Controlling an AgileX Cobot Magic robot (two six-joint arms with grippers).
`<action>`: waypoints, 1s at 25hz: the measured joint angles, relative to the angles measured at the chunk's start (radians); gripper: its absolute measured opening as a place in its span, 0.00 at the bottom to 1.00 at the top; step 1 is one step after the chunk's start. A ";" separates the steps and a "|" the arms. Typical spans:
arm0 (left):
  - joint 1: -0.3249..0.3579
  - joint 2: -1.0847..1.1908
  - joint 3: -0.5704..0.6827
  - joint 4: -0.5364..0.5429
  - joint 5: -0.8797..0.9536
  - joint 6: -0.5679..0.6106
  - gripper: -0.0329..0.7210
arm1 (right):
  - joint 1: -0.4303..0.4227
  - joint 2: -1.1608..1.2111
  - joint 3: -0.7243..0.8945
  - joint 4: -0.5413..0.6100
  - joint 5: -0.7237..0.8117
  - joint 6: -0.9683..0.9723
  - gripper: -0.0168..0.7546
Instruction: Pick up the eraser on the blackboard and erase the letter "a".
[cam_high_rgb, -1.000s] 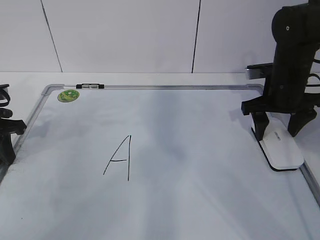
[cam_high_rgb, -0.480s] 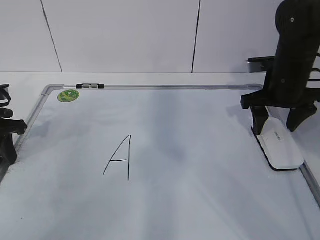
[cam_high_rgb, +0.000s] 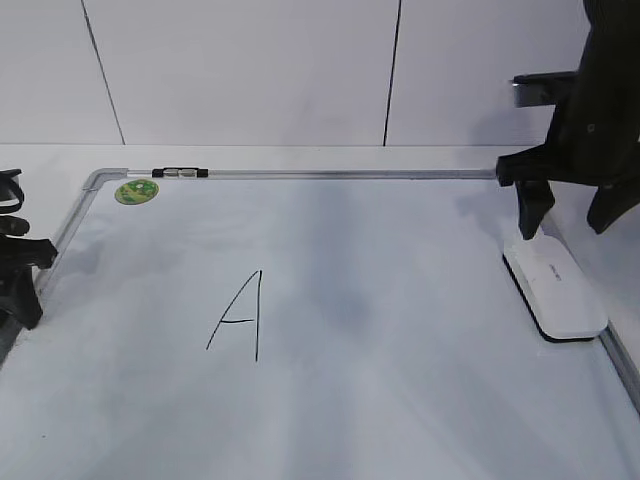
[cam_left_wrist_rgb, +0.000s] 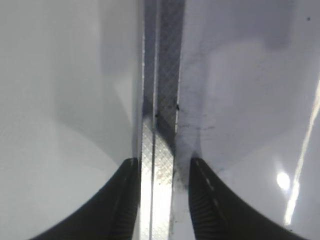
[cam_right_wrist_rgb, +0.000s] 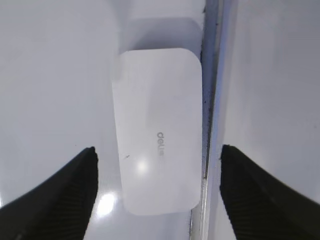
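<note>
Since the earlier frames the right gripper (cam_high_rgb: 568, 215) has risen straight up from the eraser (cam_high_rgb: 555, 290) on the whiteboard (cam_high_rgb: 400, 400), so its fingers now hang above the white block. That eraser lies flat on the board's right side, just beside the metal frame, its long axis running roughly along that right edge; in the right wrist view it sits directly beneath and between the spread fingers (cam_right_wrist_rgb: 67, 192), a little left of centre. By my reading the right arm is the one to take it, since the left gripper (cam_high_rgb: 18, 285) sits at the opposite edge of the board, well apart. The right gripper is wide open and holds nothing, its jaws spread wider than the eraser's short side. The left gripper (cam_left_wrist_rgb: 160, 200) is parted only narrowly, its fingers set either side of the left frame rail, and whether they touch the rail I cannot tell. Only a tall capital letter (cam_high_rgb: 238, 315) shows on the board, left of centre, far from the eraser
</note>
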 joint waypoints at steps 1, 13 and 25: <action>0.000 0.000 0.000 0.000 0.000 0.000 0.39 | 0.000 -0.010 0.000 0.000 0.000 0.000 0.80; -0.002 -0.136 0.000 -0.004 0.019 0.000 0.40 | 0.000 -0.135 0.000 -0.002 0.004 0.000 0.79; -0.050 -0.433 0.002 -0.005 0.084 0.000 0.40 | 0.000 -0.380 0.000 0.013 0.020 0.002 0.79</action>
